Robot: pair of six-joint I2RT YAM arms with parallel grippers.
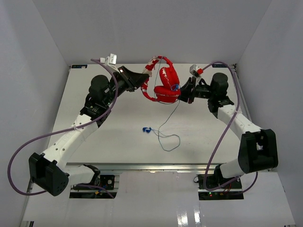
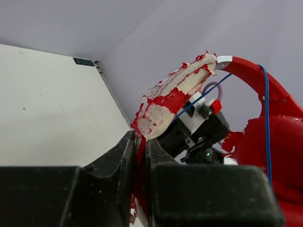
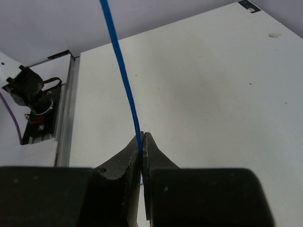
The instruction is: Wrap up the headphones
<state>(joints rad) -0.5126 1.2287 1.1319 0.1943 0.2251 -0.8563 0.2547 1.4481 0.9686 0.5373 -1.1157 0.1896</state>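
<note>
Small red over-ear headphones [image 1: 166, 86] hung above white tabletop [image 1: 109, 137]. My left hand [image 2: 140, 144] clamped tight on flaking headband [image 2: 165, 101]; right hand [image 3: 142, 142] pinched thin blue cable [image 3: 124, 80]. I judged: light, padding crumbly, cable limp; hold rigid band.

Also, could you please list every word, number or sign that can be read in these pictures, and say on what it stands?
No text can be read in any view.
A dark label at the corner of the table, left wrist view: too small and blurred to read.
A second dark label, right wrist view: also too blurred.
The headphones: no writing shows.
</note>
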